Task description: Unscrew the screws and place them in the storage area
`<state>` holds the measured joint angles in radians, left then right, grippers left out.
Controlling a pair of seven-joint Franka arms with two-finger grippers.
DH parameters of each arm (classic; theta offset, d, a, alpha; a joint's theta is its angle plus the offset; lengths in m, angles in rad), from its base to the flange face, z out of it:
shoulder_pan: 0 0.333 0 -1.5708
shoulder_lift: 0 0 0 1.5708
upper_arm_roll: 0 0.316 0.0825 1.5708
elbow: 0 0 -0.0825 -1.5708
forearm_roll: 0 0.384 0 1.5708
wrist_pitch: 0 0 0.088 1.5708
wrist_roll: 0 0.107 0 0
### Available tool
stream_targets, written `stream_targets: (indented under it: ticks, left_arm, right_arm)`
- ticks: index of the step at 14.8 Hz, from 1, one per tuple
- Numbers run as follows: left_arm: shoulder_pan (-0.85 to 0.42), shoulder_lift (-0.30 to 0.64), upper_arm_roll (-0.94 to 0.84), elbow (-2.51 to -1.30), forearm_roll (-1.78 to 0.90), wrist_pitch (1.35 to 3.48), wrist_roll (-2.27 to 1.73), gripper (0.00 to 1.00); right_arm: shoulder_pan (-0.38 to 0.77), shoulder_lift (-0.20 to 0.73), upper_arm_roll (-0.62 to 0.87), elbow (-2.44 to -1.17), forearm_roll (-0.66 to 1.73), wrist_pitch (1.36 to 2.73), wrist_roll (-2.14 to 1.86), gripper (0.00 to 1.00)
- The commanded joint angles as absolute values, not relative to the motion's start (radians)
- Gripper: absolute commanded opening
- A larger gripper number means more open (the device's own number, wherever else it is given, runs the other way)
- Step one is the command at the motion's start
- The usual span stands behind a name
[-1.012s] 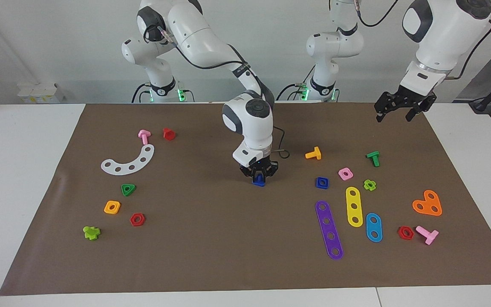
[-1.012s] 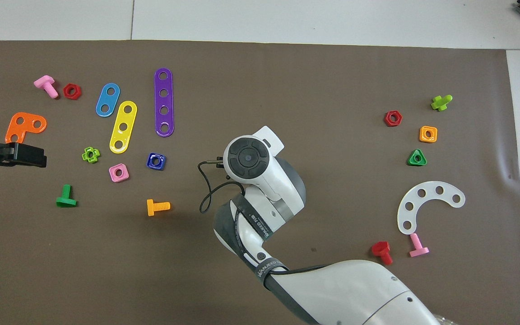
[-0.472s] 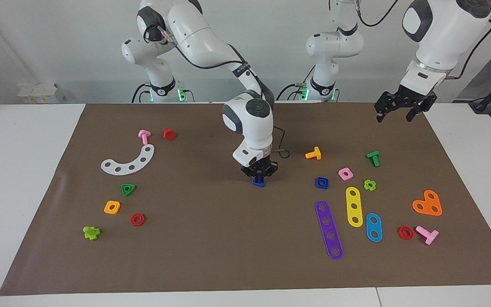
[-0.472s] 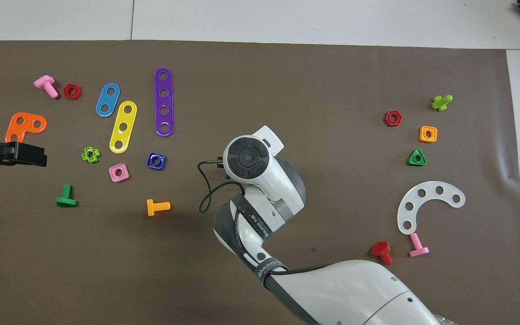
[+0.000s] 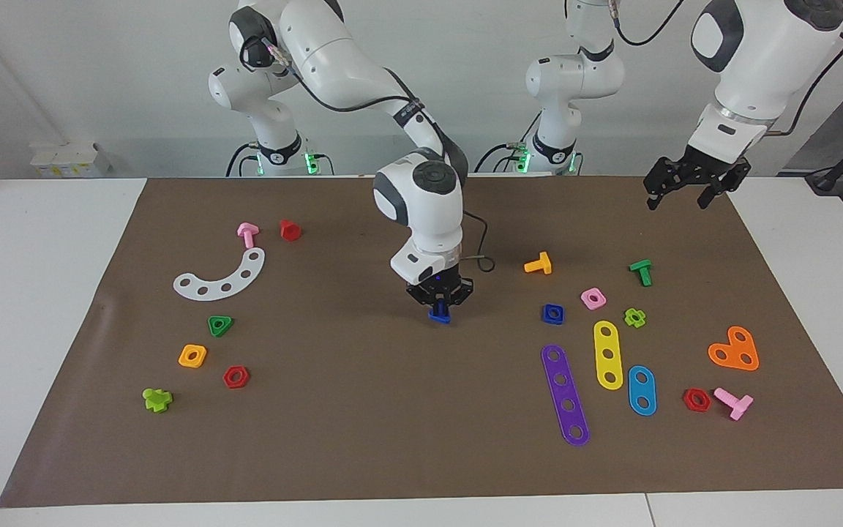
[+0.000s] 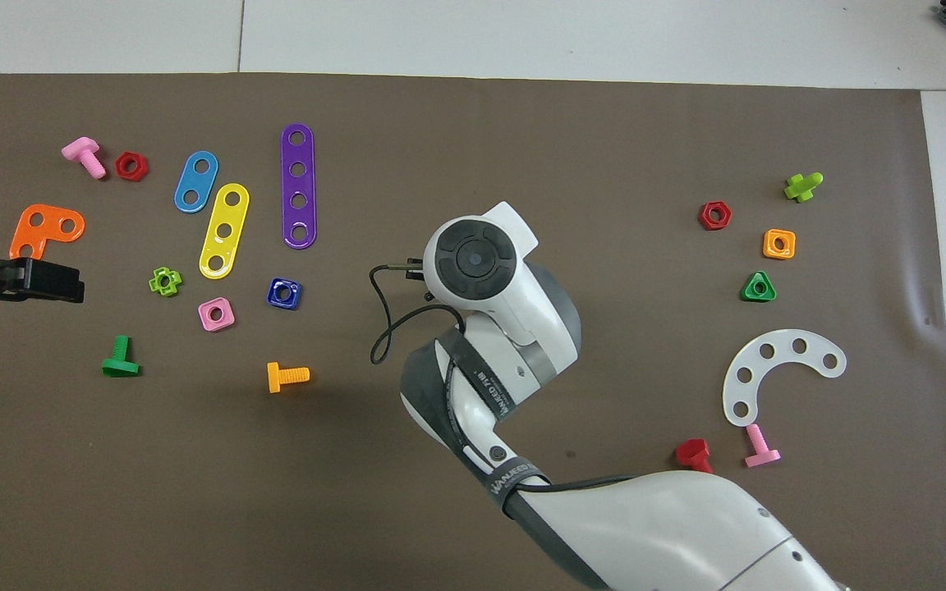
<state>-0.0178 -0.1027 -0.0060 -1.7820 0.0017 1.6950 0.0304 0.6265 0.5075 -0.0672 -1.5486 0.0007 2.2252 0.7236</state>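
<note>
My right gripper (image 5: 439, 307) is shut on the small blue bolt (image 5: 439, 315) and holds it just above the middle of the brown mat. In the overhead view the right wrist (image 6: 473, 261) hides the bolt and the fingers. The storage area (image 5: 275, 329) is bare mat at the right arm's end, amid the white curved strip (image 5: 220, 277), green triangular nut (image 5: 220, 325), orange square nut (image 5: 192, 356) and red hexagonal nut (image 5: 235, 377). My left gripper (image 5: 688, 192) is open and empty, waiting in the air over the mat at the left arm's end.
A blue square nut (image 5: 552, 313), purple strip (image 5: 565, 395), yellow strip (image 5: 608, 354), blue oval strip (image 5: 642, 389), orange bolt (image 5: 538, 264) and pink nut (image 5: 593, 298) lie toward the left arm's end. A pink bolt (image 5: 247, 234) and red bolt (image 5: 290, 230) lie beside the white strip.
My right gripper has shifted a little toward the right arm's end of the table with the blue bolt still in it. The left arm has not moved.
</note>
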Motion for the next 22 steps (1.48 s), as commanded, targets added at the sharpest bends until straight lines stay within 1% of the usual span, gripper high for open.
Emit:
stream_targets:
  ticks: [1,3,6,8,9,12,14,16,19,22]
  left_arm:
    - [-0.005,-0.126,-0.014,-1.801,-0.005,1.697,0.035,1.00]
    - [-0.003,-0.126,-0.014,-1.801,-0.005,1.697,0.035,1.00]
    - [-0.005,-0.126,-0.014,-1.801,-0.005,1.697,0.035,1.00]
    - [-0.005,-0.126,-0.014,-1.801,-0.005,1.697,0.035,1.00]
    - [-0.003,-0.126,-0.014,-1.801,-0.005,1.697,0.034,1.00]
    - [-0.003,-0.126,-0.014,-1.801,-0.005,1.697,0.035,1.00]
    - [-0.005,-0.126,-0.014,-1.801,-0.005,1.697,0.035,1.00]
    - [-0.003,-0.126,-0.014,-1.801,-0.005,1.697,0.035,1.00]
    - [-0.003,-0.126,-0.014,-1.801,-0.005,1.697,0.035,1.00]
    - [-0.003,-0.126,-0.014,-1.801,-0.005,1.697,0.035,1.00]
  right_arm:
    - [0.513,0.367,-0.052,-1.594,0.008,2.117,0.639,0.00]
    - [0.419,0.290,-0.052,-1.655,0.020,2.079,0.521,0.00]
    - [0.287,0.232,-0.054,-1.765,0.055,2.089,0.326,0.00]
    - [0.211,0.207,-0.054,-1.851,0.066,2.140,0.220,0.00]
    - [0.177,0.207,-0.052,-1.889,0.072,2.166,0.174,0.00]
    - [0.109,0.222,-0.054,-1.988,0.091,2.302,0.074,0.00]
    - [0.083,0.225,-0.054,-2.022,0.092,2.318,0.040,0.00]
    - [0.081,0.235,-0.054,-2.025,0.095,2.321,0.041,0.00]
    - [0.083,0.258,-0.054,-2.043,0.095,2.399,0.048,0.00]
    - [0.083,0.293,-0.054,-2.043,0.095,2.436,0.052,0.00]
